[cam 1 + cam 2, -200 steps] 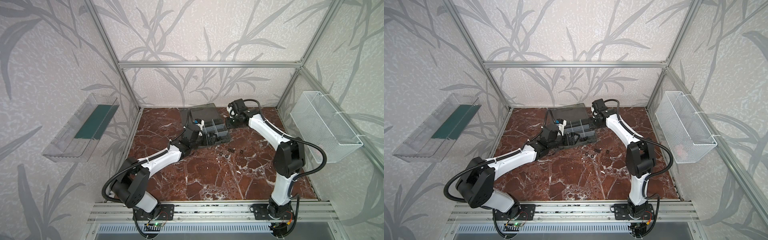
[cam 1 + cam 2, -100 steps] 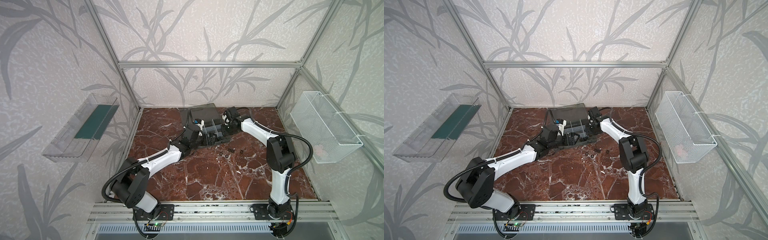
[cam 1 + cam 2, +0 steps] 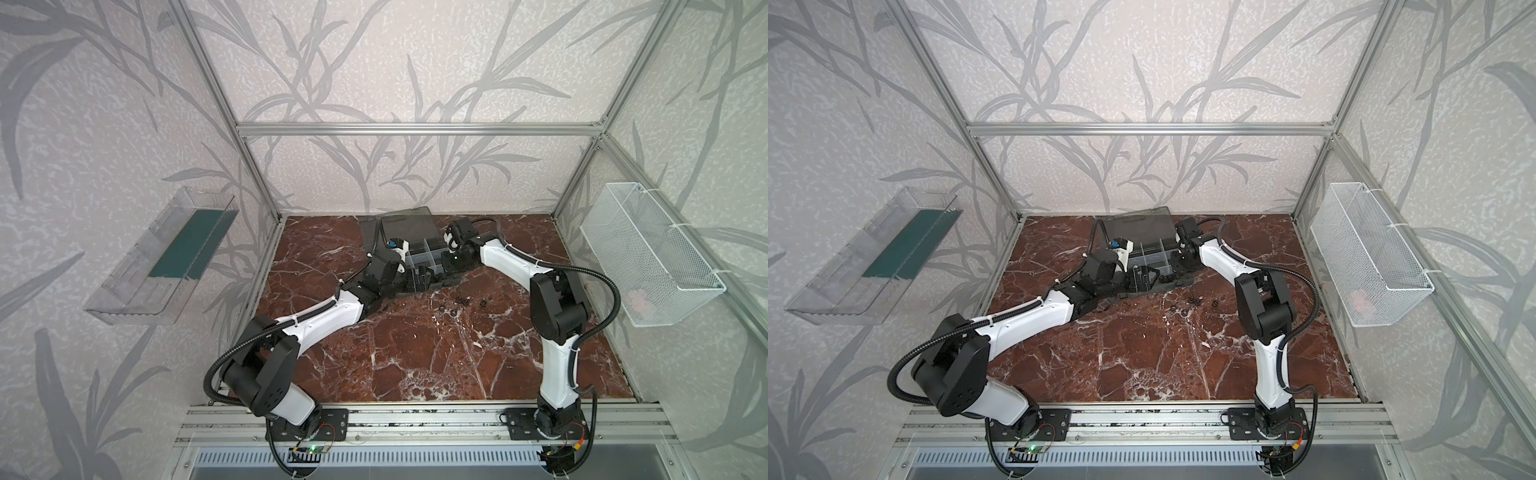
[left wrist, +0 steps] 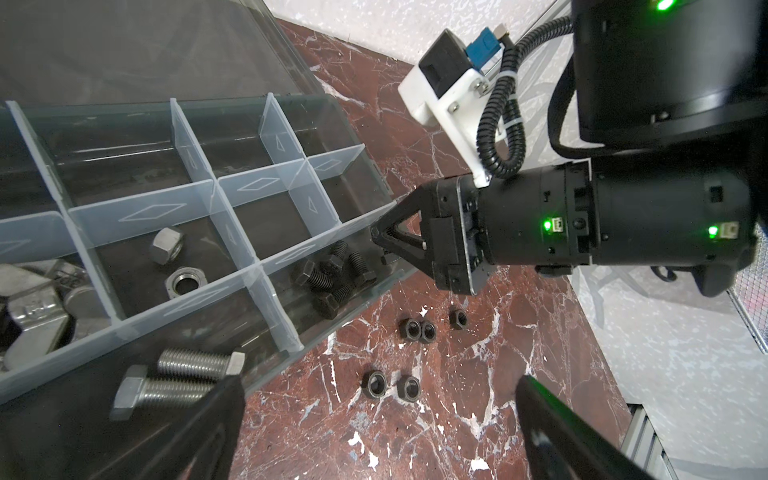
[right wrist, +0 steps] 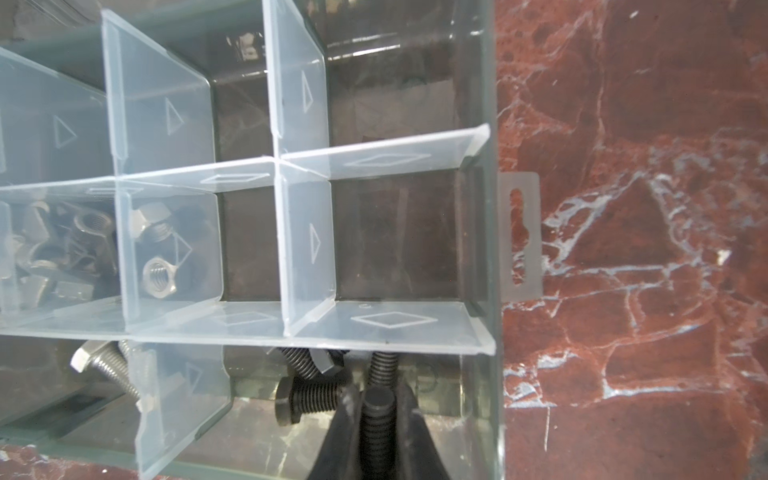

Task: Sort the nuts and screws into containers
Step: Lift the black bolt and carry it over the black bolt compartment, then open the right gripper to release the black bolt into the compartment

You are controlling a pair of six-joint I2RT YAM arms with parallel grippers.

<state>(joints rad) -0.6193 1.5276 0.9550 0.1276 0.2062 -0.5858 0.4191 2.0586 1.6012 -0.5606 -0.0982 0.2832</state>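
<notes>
Smoky grey plastic formed the organizer case, which lay at the upper centre of both top views on the glossy red-brown marble tabletop with its hinged lid folded back. Translucent whitish dividers, embossed with triangles and diamonds, split the case into rectangular compartments. Separate compartments held silver wing nuts, two silver hex nuts, two threaded silver bolts and a heap of black hex-head bolts. Five black hex nuts lay loose on the marble, just below the case in the top views.

Compared with one second earlier, the right gripper had swung left and down from beside the case's upper right corner. It now stood in the compartment at the case's lower right corner. The left arm and the loose nuts had not moved.

The right gripper's fingers were clamped on one black bolt, held inside that compartment beside the other black bolts. Whether it touched the floor could not be told. The left gripper stood with its fingers wide apart and empty at the case's lower edge. The loose nuts lay near it, to its lower right in the top views.
</notes>
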